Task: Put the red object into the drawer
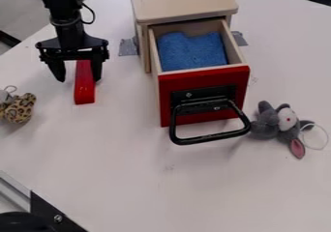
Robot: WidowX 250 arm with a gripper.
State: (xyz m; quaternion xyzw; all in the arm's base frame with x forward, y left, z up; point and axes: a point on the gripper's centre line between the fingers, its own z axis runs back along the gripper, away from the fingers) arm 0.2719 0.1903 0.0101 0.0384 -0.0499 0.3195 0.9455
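At the upper left of the camera view, the black gripper (78, 78) hangs low over the white table with its two fingers apart. A long red block (84, 87) lies on the table below it, nearer the finger on the right of the view than the other, its far end hidden under the gripper. To the right stands a light wooden cabinet (184, 3) whose drawer (205, 79) is pulled out. The drawer has a red front and a black handle, and a blue cloth (190, 51) lies inside.
A grey plush toy (278, 124) lies right of the drawer handle. At the left edge is a leopard-spotted toy (19, 108). Grey tape (128, 47) sticks to the table beside the cabinet. A metal rail with a black corner piece (55, 215) crosses the lower left corner.
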